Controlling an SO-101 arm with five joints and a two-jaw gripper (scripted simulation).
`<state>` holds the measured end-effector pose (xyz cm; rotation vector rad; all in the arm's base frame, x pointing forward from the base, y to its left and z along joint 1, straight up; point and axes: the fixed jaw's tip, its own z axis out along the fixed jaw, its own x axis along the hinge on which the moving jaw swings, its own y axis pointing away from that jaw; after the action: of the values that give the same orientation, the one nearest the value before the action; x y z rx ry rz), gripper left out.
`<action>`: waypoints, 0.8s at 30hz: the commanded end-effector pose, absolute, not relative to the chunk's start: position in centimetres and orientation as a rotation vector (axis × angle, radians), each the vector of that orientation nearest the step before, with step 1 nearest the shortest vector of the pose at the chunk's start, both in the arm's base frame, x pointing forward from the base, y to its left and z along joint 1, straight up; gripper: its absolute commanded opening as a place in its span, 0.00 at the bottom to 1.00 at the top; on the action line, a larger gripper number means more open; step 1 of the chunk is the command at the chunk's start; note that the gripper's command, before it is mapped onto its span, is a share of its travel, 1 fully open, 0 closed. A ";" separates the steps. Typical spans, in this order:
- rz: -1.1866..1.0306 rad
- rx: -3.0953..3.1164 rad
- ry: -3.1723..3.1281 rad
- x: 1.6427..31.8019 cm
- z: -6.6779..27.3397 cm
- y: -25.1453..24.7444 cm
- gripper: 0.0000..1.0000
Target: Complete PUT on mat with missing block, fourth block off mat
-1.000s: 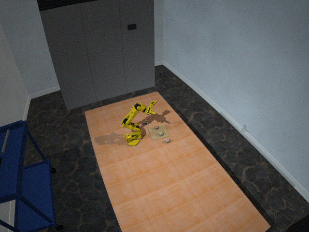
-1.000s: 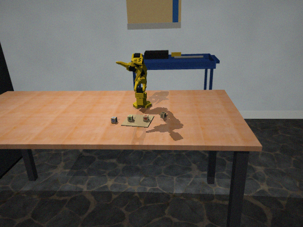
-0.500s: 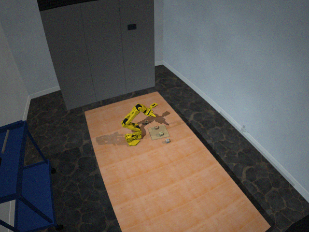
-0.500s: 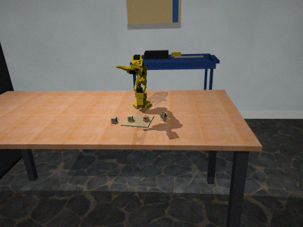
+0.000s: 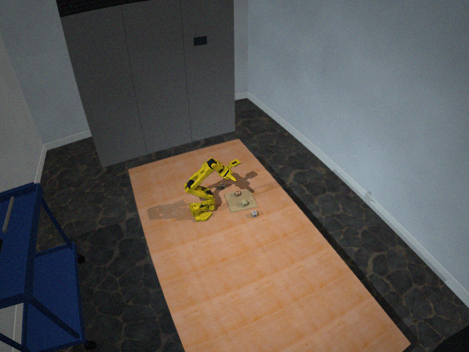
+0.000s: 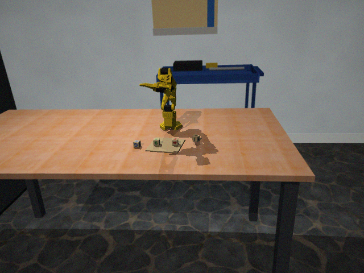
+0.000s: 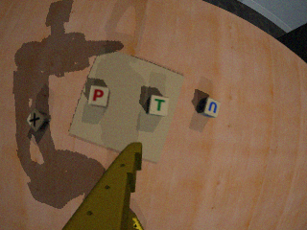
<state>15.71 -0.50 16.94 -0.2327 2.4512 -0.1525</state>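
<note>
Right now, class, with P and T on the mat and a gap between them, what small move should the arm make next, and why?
Probably swing the open, empty gripper down over the U block, which lies off the mat beside the T block. The gap between the P block and T needs that letter.
</note>
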 end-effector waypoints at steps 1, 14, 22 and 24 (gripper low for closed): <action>-0.126 -0.192 2.482 15.5 16.5 -0.4 1.00; -0.092 -0.136 2.554 15.0 15.4 -0.2 1.00; -0.051 -0.049 2.658 14.2 13.8 -0.1 1.00; -0.050 -0.047 2.660 14.2 13.7 -0.1 1.00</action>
<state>14.19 -0.14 13.61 -0.0631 2.6654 -0.0576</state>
